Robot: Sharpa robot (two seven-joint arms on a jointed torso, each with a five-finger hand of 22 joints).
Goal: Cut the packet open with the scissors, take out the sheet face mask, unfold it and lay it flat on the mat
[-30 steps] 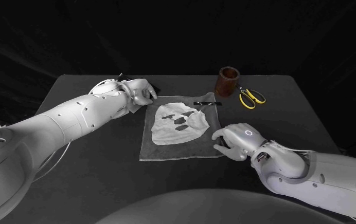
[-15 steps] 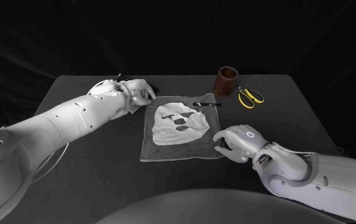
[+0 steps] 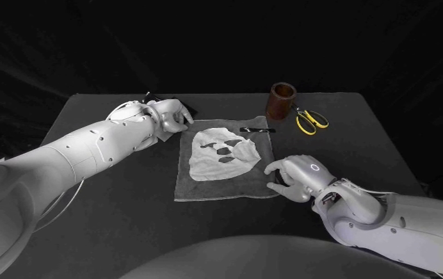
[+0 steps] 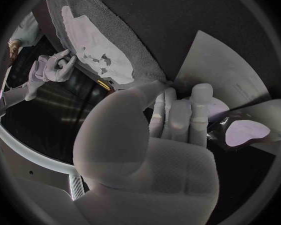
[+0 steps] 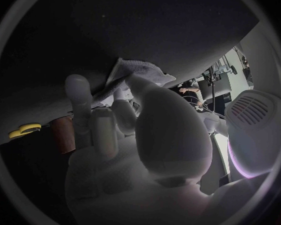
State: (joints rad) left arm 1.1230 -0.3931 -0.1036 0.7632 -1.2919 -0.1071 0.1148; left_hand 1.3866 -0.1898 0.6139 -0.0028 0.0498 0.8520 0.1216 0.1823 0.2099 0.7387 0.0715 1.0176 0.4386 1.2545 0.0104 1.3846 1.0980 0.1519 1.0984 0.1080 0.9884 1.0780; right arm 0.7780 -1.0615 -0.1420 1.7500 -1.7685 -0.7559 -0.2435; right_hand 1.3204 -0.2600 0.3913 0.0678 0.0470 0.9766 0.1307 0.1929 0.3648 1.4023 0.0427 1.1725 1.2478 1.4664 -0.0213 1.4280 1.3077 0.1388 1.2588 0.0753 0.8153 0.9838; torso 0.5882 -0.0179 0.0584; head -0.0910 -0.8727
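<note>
While mask (image 3: 221, 153) flat on mat (image 3: 198, 189) — corner near right hand (image 3: 297, 176); left hand (image 3: 159, 114) — grip unclear.

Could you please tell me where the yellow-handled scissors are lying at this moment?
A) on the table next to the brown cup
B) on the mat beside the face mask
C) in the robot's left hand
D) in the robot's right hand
A: the scissors lie on the bare table right beside the brown cup, well off the mat.
</note>
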